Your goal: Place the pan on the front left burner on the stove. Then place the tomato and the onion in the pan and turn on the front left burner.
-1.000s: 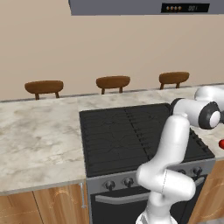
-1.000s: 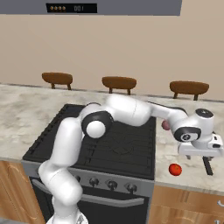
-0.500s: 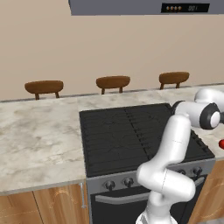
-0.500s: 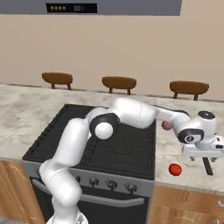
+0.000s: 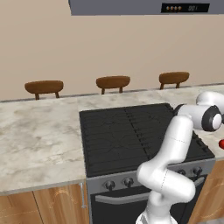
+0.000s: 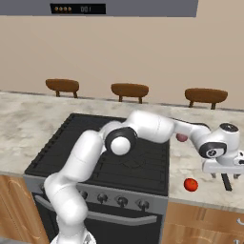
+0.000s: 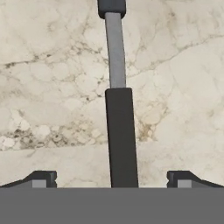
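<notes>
The pan's long dark handle [image 7: 121,135] runs straight up the hand view, lying on the marble counter; the pan's bowl is out of view. My gripper [image 7: 113,179] is open, hovering over the handle with one fingertip [image 7: 41,178] on each side. In the right base view the gripper [image 6: 225,175] hangs over the handle [image 6: 227,182] on the counter right of the stove [image 6: 143,167]. The glossy red tomato [image 6: 190,185] lies just left of it, and also shows as the tomato [image 5: 222,143]. The pinkish onion [image 6: 181,137] peeks out behind my forearm. The front left burner [image 5: 109,151] is bare.
Round knobs [image 5: 127,182] line the stove's steel front above the oven handle [image 5: 127,197]. Marble counter [image 5: 39,140] stretches left of the stove. Three brown stools [image 5: 113,82] stand behind the counter, and a hood [image 5: 144,6] hangs above.
The arm has stretched a little further right, carrying the hand slightly right and down over the pan handle. The gripper has stayed open.
</notes>
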Tool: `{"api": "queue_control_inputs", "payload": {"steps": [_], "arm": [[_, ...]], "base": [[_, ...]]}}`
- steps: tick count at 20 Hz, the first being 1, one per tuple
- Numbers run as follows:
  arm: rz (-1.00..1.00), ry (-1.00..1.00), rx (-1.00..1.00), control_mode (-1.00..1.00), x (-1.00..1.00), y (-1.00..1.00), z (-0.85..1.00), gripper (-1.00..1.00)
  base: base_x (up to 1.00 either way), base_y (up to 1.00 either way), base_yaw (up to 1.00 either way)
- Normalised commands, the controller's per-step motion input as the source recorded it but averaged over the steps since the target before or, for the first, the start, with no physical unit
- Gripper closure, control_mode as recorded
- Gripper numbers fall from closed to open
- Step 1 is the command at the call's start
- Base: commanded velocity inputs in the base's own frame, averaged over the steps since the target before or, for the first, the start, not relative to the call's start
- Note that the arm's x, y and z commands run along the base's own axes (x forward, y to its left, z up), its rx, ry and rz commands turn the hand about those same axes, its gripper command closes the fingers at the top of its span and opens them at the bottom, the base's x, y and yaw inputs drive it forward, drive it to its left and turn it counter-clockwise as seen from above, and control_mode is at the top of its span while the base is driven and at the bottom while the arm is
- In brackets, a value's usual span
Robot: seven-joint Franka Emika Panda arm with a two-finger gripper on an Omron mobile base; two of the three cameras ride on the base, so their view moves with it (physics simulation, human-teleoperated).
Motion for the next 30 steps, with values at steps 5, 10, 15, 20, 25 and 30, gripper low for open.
{"api": "queue_control_inputs", "payload": {"steps": [5, 10, 15, 20, 25, 30], "arm": [[0.00, 0.01, 0.00, -1.00, 0.03, -0.10, -0.24, -1.00], [0.00, 0.00, 0.00, -1.00, 0.07, -0.06, -0.21, -1.00], [0.00, 0.00, 0.00, -1.00, 0.05, -0.05, -0.19, -1.00], [0.00, 0.00, 0.00, -1.00, 0.03, -0.02, -0.19, 1.00], [0.00, 0.00, 0.00, -1.00, 0.01, -0.02, -0.11, 1.00], [0.00, 0.00, 0.00, -1.00, 0.00, -0.03, 0.03, 1.00]], "base": [[0.00, 0.00, 0.00], [0.00, 0.00, 0.00], [0.00, 0.00, 0.00], [0.00, 0.00, 0.00], [0.00, 0.00, 0.00], [0.00, 0.00, 0.00]]}}
